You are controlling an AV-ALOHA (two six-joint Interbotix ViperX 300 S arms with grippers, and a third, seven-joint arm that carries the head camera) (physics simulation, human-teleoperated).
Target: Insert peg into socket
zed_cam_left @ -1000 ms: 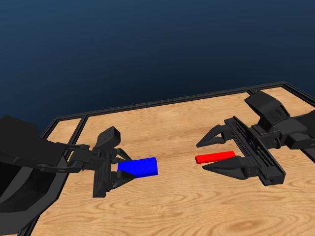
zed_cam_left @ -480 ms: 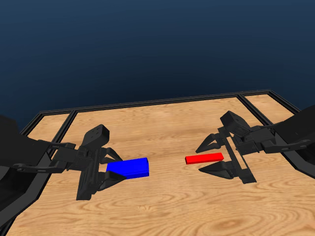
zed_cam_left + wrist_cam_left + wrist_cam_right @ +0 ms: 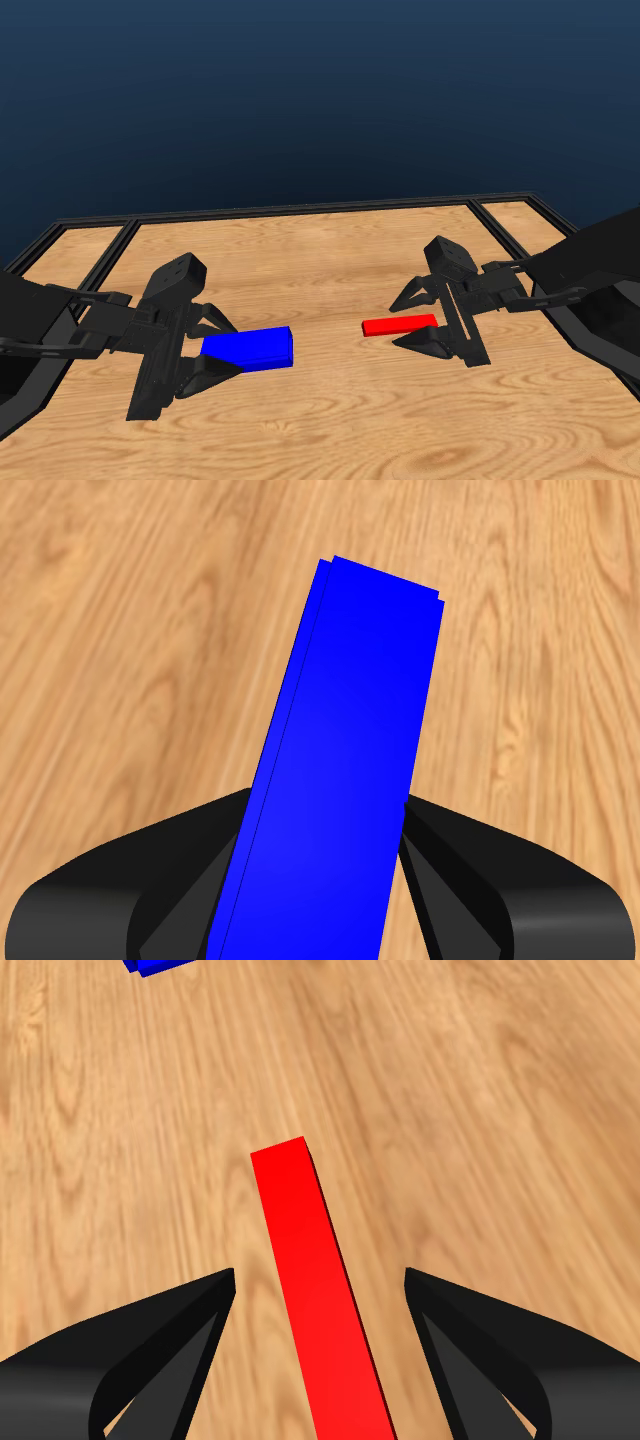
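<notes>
The socket (image 3: pixel 250 348), a bright blue block, lies left of the table's middle. My left gripper (image 3: pixel 225 347) holds its left end, and in the left wrist view both black jaws press against the sides of the socket (image 3: pixel 350 760), so that gripper (image 3: pixel 327 800) is shut on it. The peg (image 3: pixel 395 325), a slim red bar, lies flat to the right. My right gripper (image 3: pixel 397 322) straddles the peg's right end and is open. In the right wrist view bare wood shows on both sides of the peg (image 3: pixel 315 1290) between the jaws of that gripper (image 3: pixel 320 1272).
The wooden table (image 3: pixel 330 260) has a raised black rim (image 3: pixel 300 210) along its far side, with narrow side panels beyond dividers at left and right. A strip of bare wood separates the socket from the peg.
The whole head picture has shifted, so the camera moved. Each gripper stays at the same end of its piece; no clear motion of the socket or the peg.
</notes>
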